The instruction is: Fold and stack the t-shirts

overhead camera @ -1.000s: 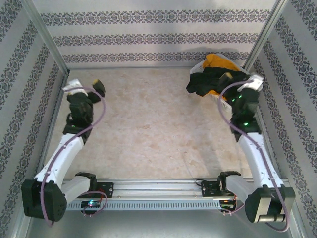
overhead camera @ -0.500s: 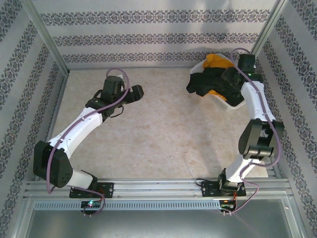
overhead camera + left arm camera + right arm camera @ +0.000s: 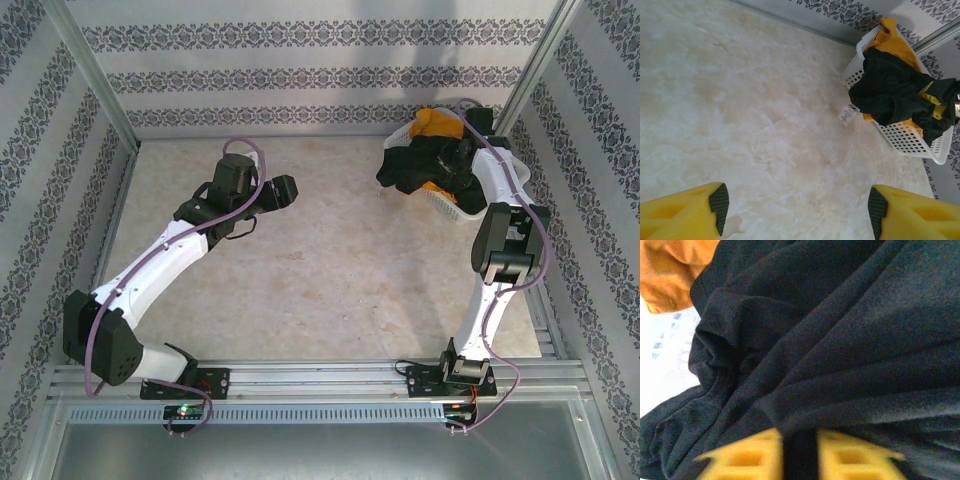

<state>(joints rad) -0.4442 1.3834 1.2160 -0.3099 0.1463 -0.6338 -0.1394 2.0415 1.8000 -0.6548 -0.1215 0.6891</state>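
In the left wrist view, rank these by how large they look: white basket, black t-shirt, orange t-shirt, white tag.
1. white basket, by outline
2. black t-shirt, nearly as large
3. orange t-shirt, mostly covered
4. white tag

Lab test cell: wallpapered panels (image 3: 320, 75) and aluminium rail (image 3: 320, 375) enclose marbled tabletop (image 3: 320, 260)

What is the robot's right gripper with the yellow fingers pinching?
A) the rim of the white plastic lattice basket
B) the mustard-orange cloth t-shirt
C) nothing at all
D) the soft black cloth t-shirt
D: in the right wrist view, the right gripper has its two yellow fingers squeezed together on a fold of the soft black cloth t-shirt.
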